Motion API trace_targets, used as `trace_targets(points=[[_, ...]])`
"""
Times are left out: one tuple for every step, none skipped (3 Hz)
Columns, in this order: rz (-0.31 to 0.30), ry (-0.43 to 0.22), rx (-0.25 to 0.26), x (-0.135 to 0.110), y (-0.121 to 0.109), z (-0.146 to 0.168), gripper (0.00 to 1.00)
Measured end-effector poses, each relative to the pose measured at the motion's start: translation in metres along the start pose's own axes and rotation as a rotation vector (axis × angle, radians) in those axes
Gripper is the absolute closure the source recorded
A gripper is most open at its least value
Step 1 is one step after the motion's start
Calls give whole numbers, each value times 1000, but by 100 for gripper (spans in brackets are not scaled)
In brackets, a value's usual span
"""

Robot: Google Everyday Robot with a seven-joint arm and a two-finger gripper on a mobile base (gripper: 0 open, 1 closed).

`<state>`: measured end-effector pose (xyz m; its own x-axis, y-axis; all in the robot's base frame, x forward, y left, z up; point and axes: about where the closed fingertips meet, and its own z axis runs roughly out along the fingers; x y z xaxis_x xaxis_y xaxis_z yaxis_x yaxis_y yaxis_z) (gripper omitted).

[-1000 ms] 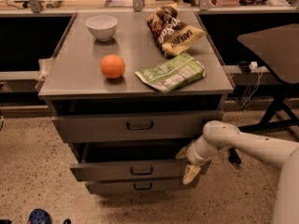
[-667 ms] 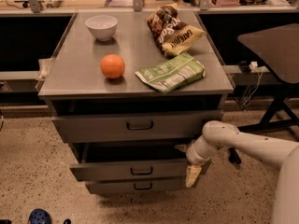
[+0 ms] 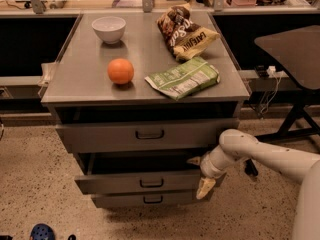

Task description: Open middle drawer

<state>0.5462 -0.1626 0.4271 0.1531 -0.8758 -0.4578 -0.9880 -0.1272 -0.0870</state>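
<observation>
The middle drawer (image 3: 145, 182) of the grey metal cabinet is pulled out a little, with a dark gap showing above its low front panel and small dark handle. My gripper (image 3: 201, 175) is at the drawer's right front corner. Its pale fingers are spread: one finger (image 3: 194, 160) sits above the panel's top edge, and the other (image 3: 204, 188) hangs in front of the panel's lower right end. The white arm (image 3: 260, 156) reaches in from the right.
The top drawer (image 3: 147, 134) is above and the bottom drawer (image 3: 150, 199) is below. On the cabinet top (image 3: 80, 79) are a white bowl (image 3: 109, 28), an orange (image 3: 120, 70), a green snack bag (image 3: 183, 77) and a brown chip bag (image 3: 184, 31). A dark table (image 3: 292, 49) stands to the right.
</observation>
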Motion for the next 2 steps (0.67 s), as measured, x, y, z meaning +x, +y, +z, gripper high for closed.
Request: trace_targets(points=[[10, -27, -56, -7, 21, -1, 41], [19, -49, -96, -11, 41, -3, 63]])
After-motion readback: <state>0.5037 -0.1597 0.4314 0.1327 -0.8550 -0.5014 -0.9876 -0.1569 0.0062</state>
